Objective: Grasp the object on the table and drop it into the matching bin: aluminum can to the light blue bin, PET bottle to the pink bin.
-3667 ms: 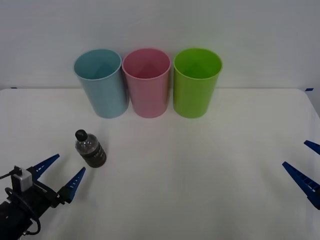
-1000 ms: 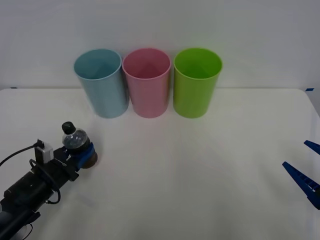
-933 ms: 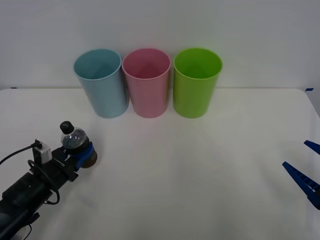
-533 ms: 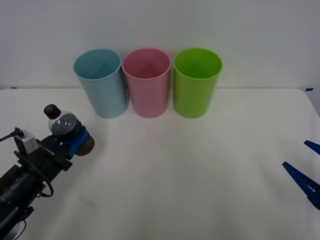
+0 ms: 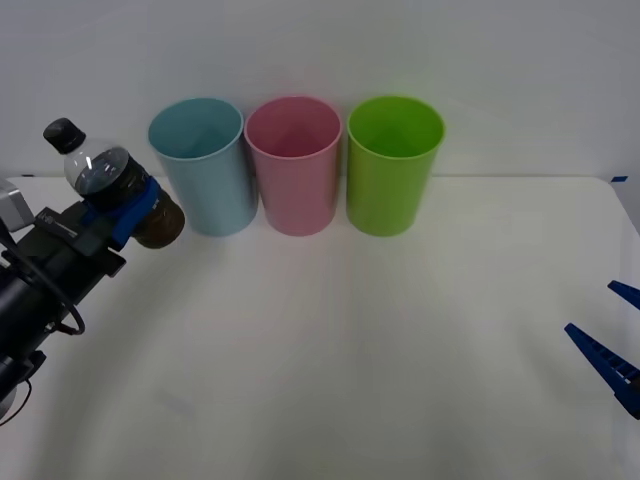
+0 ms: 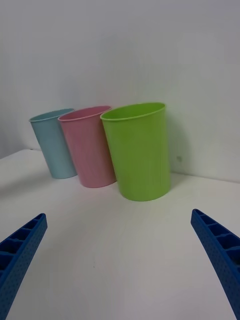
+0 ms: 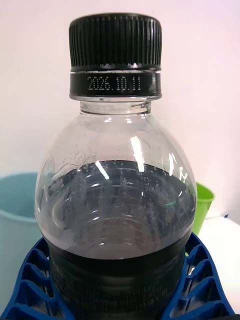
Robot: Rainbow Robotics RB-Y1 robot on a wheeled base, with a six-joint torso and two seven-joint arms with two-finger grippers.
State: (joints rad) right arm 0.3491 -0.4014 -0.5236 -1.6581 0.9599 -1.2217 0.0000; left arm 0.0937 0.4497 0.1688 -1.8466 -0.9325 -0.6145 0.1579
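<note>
Now that my left gripper (image 5: 128, 210), clamped round the PET bottle (image 5: 112, 190), has lifted it off the table (image 5: 380, 330) (cap tilted outward), it hangs beside the light blue bin (image 5: 202, 165); the pink bin (image 5: 294, 163) comes next.

You've got a lime green bin (image 5: 394, 165) standing upright at the right end of the row, open mouth up, nothing visible inside. From the right wrist cam it's (image 6: 138, 150) the nearest of the three. Plain white wall (image 5: 500, 70) behind the row. Small blue tape bit (image 5: 620, 179) at the far right edge.
</note>
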